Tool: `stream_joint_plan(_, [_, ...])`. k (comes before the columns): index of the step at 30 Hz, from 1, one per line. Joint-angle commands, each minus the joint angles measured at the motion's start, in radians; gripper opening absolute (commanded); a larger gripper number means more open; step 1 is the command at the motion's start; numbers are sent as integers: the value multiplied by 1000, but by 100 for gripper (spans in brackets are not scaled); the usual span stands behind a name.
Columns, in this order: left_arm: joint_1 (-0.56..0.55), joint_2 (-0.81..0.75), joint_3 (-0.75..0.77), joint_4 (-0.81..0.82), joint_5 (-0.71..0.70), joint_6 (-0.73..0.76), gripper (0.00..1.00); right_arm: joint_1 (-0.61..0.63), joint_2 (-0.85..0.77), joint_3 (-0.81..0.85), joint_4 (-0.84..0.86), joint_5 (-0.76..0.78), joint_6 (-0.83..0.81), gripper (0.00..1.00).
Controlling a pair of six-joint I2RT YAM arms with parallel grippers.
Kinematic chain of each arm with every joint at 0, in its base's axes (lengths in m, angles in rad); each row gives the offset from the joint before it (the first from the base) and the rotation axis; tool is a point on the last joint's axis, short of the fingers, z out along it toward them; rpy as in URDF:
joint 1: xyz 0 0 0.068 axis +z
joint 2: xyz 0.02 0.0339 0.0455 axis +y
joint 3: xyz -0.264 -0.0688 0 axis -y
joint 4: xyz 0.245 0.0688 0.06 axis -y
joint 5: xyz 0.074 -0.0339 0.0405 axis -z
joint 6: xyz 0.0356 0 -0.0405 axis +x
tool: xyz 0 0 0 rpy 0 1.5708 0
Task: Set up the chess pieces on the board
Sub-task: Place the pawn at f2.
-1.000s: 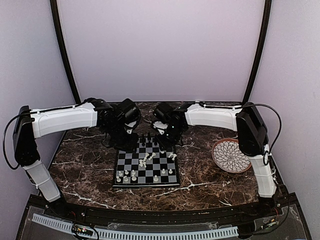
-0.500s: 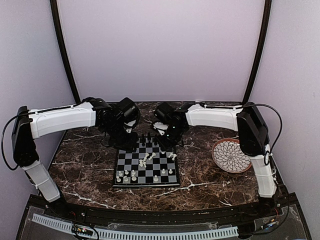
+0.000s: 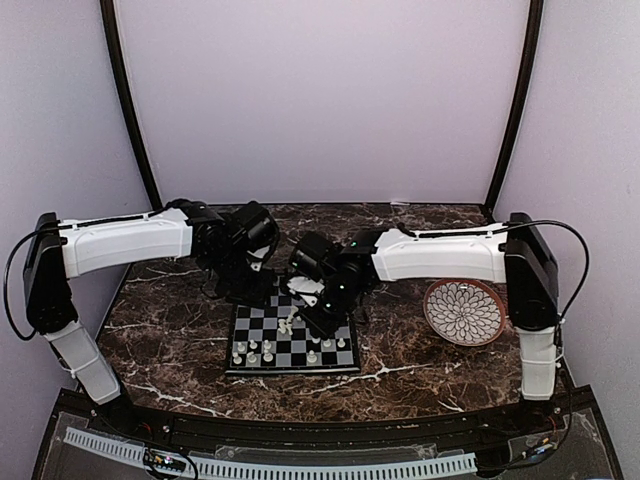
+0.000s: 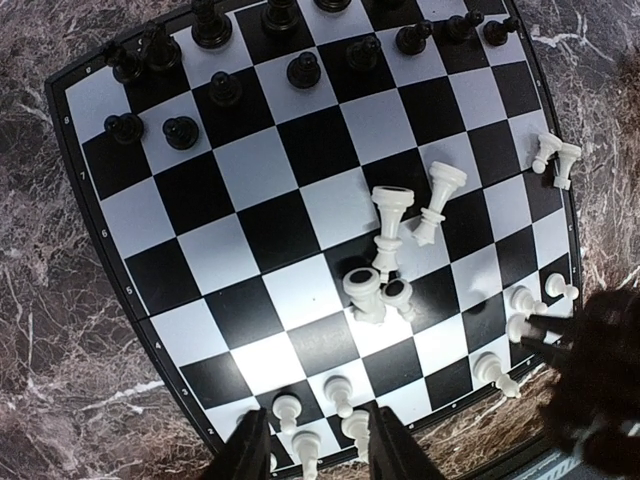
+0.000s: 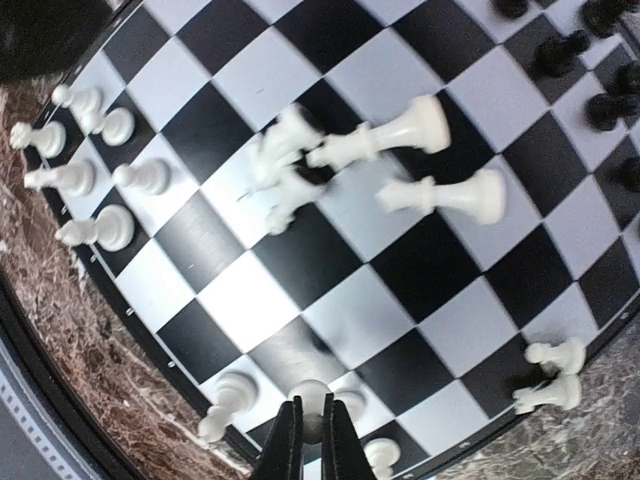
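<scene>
The board [image 3: 262, 322] lies on the table [image 3: 170, 330] between our two arms. Our right gripper [image 5: 311, 415] is closed narrow on a white pawn [image 5: 310, 393] at the board's edge. Our left gripper [image 4: 318, 430] stands half wide and holds nothing, above a row of pawns [image 4: 340, 388]. Some white pieces [image 4: 392, 225] lie fallen in the middle of the board.

The left arm [image 3: 125, 240] and the right arm [image 3: 440, 257] wore white moulded shells on their long links, with black housings at the joints. A thin black cable [image 3: 8, 288] looped out at nine o'clock in the top view, another at three o'clock. A green light [image 3: 354, 241] glowed on the right wrist. The left gripper [image 4: 318, 455] and right gripper [image 5: 312, 445] had slim black fingers.
</scene>
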Motion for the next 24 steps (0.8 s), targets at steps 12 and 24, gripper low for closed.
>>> stream_joint_plan(12, [7,-90,-60,4,15,-41,36,45,52,35,12,15,3,1])
stream_joint_plan(24, [8,-132,-97,-3,16,-52,36,58,89,58,8,20,9,2])
